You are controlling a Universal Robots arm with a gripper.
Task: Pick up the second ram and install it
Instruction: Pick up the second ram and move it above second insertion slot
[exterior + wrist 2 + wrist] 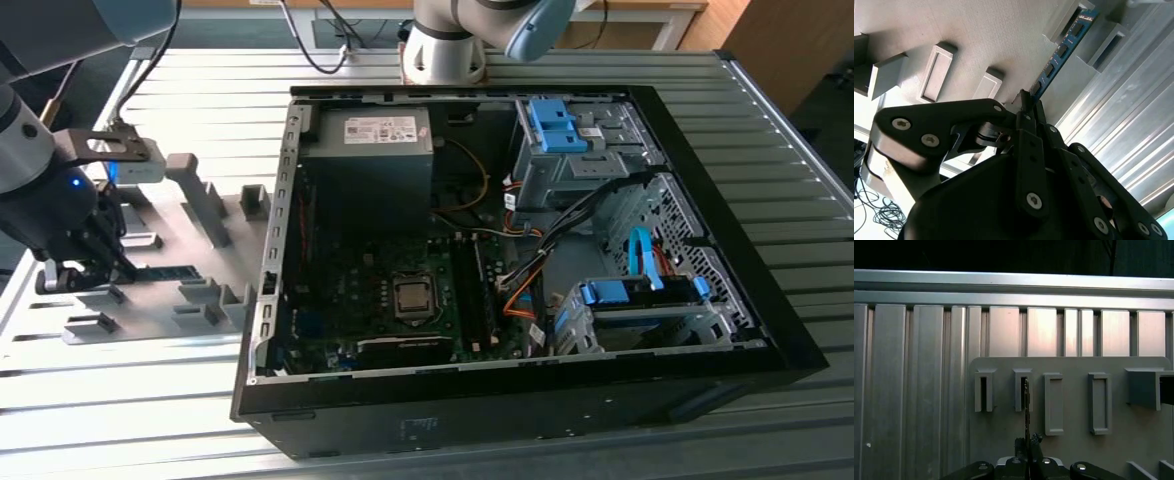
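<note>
In the exterior view, my tool (83, 262) hangs low over the grey holder plate (200, 235) on the ribbed aluminium tabletop (747, 130). The second ram (170, 272) reaches out from its tips toward the black computer case (467, 420), which lies open-side up well beyond, so the board inside faces upward. In the second wrist view, the tool (1026, 102) is clenched on the near end of the second ram (1061, 47), a thin blue stick carrying a row of dark chips. Its far end hangs free above a matte grey holder block (1066, 22), standing on edge, which I judge leaves both flat faces free for gripping. In the first wrist view, the stick (1026, 410) reads as a hairline running straight ahead from the tool (1028, 441) over a slotted block (1022, 390).
</note>
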